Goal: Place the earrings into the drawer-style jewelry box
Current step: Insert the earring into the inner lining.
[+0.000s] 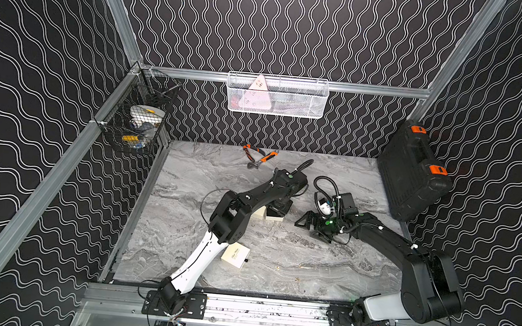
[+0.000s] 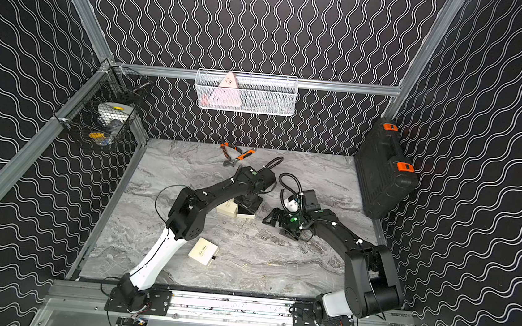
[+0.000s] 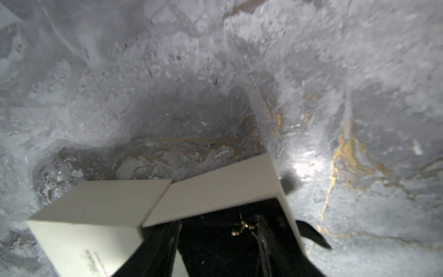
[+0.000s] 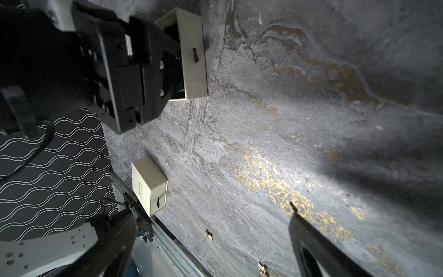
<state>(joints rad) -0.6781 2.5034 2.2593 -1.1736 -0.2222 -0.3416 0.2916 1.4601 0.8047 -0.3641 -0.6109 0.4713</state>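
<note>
Earring (image 3: 242, 226) in drawer (image 3: 215, 189) blurred; drawer mostly hidden under left arm (image 1: 260, 196); closed box (image 1: 235, 256) lettering unreadable

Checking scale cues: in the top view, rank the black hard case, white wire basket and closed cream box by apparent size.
1. Black hard case
2. White wire basket, fairly close behind
3. Closed cream box, clearly smallest

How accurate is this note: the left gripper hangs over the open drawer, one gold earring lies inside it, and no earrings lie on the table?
Wrong on the last point. Two earrings lie on the marble table, as the right wrist view shows. The rest holds: the left gripper hangs over the open drawer, and one gold earring lies inside it.
</note>
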